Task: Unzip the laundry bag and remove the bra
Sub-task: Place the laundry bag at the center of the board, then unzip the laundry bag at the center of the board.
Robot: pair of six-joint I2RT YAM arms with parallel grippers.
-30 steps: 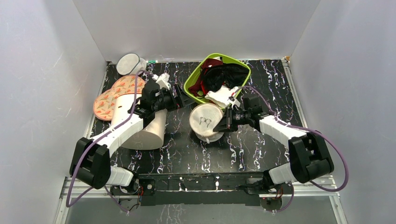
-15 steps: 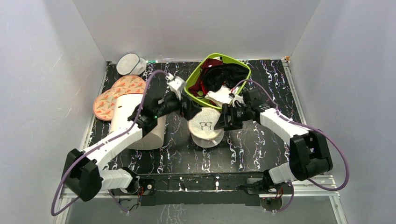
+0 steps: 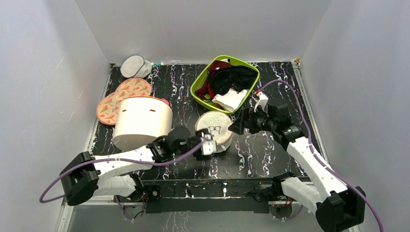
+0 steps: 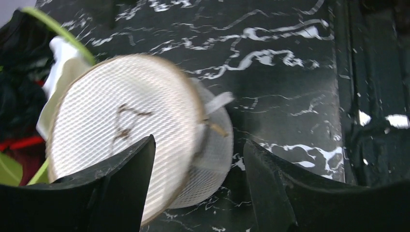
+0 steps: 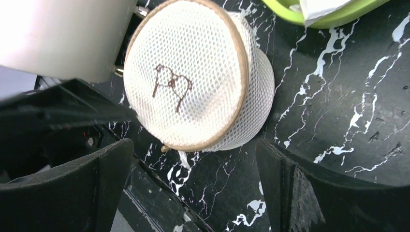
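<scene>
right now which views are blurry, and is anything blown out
Left wrist: the laundry bag looks motion-blurred, its rim and mesh soft. Right wrist: the bag's mesh and drawn mark are sharp, but the cream cylinder at top left is washed out nearly white. Top external: evenly lit, soft shadows, the left gripper motion-blurred, no obvious glare.

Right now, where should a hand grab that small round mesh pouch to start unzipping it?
Probably the small tab hanging off the laundry bag's tan rim, coming from its near-right side: it juts clear of the mesh, thin enough to pinch.
</scene>
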